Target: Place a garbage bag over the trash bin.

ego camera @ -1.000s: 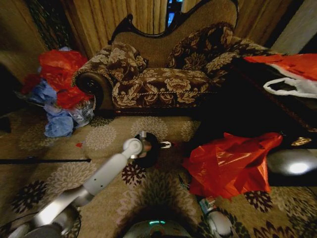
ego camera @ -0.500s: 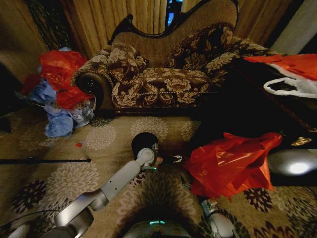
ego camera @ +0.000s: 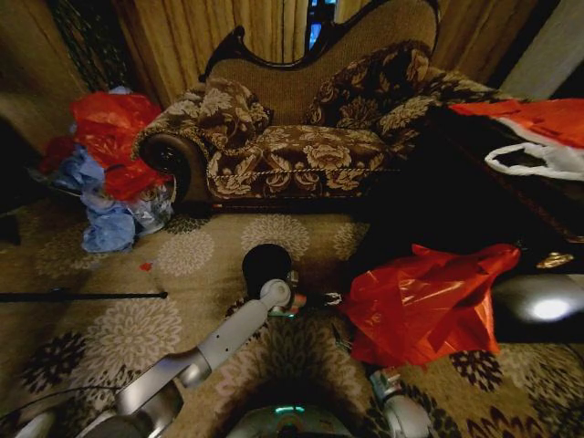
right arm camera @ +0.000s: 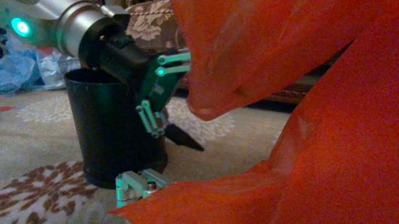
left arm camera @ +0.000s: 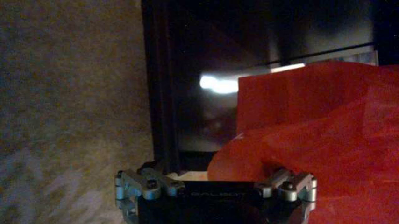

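I am looking into a furnished living room of a home. An ornate sofa (ego camera: 310, 128) with a carved dark wooden frame and brown floral upholstery is standing against pleated golden curtains (ego camera: 237, 32). A beige carpet (ego camera: 173, 274) with large flower medallions is covering the floor. A dark low table (ego camera: 474, 210) is sitting beside the sofa. A heap of red and pale blue plastic bags (ego camera: 105, 173) is lying in the corner.

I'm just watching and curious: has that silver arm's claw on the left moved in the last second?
Yes. The left gripper was over the black trash bin; now it sits beside it, nearer the red garbage bag.
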Motion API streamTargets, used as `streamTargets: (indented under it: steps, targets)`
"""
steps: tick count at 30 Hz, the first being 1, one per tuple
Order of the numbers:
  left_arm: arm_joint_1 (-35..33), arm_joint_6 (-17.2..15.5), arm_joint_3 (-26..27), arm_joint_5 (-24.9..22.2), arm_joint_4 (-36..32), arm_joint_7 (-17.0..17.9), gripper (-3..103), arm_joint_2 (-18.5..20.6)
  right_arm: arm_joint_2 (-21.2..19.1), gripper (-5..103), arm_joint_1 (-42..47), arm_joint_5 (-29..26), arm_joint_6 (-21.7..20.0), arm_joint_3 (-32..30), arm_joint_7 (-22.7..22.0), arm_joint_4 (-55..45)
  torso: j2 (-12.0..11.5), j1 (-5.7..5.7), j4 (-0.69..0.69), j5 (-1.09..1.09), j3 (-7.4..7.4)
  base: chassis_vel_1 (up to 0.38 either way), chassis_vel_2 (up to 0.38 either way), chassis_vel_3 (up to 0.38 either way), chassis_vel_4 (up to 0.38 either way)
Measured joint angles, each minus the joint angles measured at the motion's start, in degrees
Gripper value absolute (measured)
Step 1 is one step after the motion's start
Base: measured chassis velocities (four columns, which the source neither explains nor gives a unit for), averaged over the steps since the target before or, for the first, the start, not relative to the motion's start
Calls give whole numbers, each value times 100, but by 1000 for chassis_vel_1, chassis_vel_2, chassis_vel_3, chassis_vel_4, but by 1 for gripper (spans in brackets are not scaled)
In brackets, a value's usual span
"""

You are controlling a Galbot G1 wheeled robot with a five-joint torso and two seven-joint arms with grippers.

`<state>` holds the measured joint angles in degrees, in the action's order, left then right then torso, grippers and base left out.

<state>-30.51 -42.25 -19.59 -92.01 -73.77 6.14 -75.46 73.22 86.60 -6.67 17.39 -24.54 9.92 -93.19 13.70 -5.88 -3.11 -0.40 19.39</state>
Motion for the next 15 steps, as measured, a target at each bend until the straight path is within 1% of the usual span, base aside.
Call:
streamTargets:
  steps: [6,9,10,11,13,15]
  targets:
    - [49,4,-58,43,187,-146,100,-176,-3,100,15,3,0,9,5,-7,0,0,0,0,0,0,0,0,0]
    - [89,5,-107,189,425,-296,101,-354,-3,100,20,21,0,17,14,-1,0,0,0,0,0,0,0,0,0]
    - [96,6,-111,234,502,-321,97,-424,1,100,24,32,1,21,17,5,0,0,0,0,0,0,0,0,0]
    - [96,6,-111,234,502,-321,97,-424,1,100,24,32,1,21,17,5,0,0,0,0,0,0,0,0,0]
    - [109,8,-119,280,583,-378,90,-519,17,100,29,57,14,22,32,25,0,0,-1,0,0,0,0,0,0]
    - [111,8,-125,295,602,-395,90,-541,22,100,30,62,20,22,35,30,0,0,0,1,0,0,0,0,0]
